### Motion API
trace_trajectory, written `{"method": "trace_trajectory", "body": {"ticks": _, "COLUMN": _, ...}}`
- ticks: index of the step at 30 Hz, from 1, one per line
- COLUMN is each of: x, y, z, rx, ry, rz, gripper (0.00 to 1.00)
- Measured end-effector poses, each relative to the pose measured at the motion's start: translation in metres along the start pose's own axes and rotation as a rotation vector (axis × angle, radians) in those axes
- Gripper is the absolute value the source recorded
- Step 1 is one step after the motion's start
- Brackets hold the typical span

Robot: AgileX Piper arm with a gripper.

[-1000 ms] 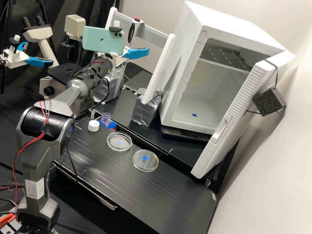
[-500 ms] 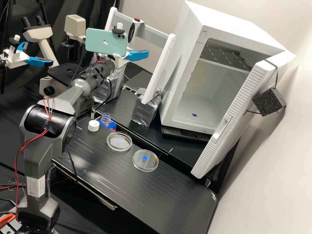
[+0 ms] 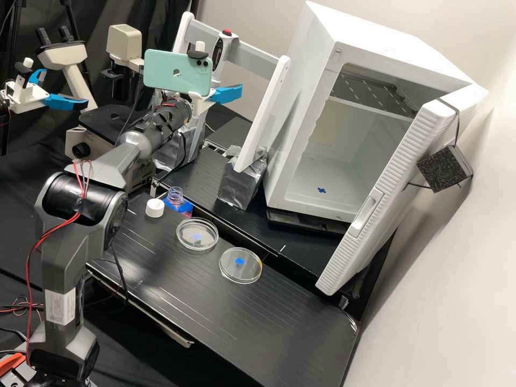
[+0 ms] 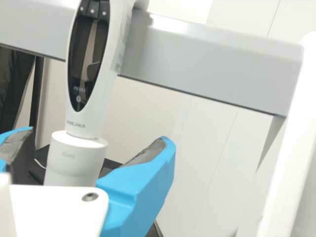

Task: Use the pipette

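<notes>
From where I stood, the pipette (image 4: 107, 98) presented smooth white plastic, its display window (image 4: 89, 54) dark and glossy. The bench top (image 3: 226, 317) was black, streaked and somewhat shiny. The dishes (image 3: 240, 273) appeared clear, smooth and glossy. Silver tape (image 3: 240, 185) showed a creased, metallic sheen. The white cabinet door (image 3: 400, 174) was ridged; the dark block (image 3: 443, 168) on it, rough. The curtain (image 3: 158, 16) was dark, folded cloth.

In the high view, the smartphone (image 3: 177, 73) and gripper (image 3: 228, 94) partly hid the electronic pipette (image 3: 219, 49). In the wrist view, its top was cut off, its lower end hidden behind a white plate (image 4: 54, 212).
</notes>
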Motion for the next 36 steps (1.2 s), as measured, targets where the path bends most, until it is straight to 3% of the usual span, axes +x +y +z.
{"method": "trace_trajectory", "body": {"ticks": 36, "x": 0.0005, "y": 0.0013, "z": 0.0025, "rx": 0.034, "ry": -0.003, "rz": -0.002, "gripper": 0.00}}
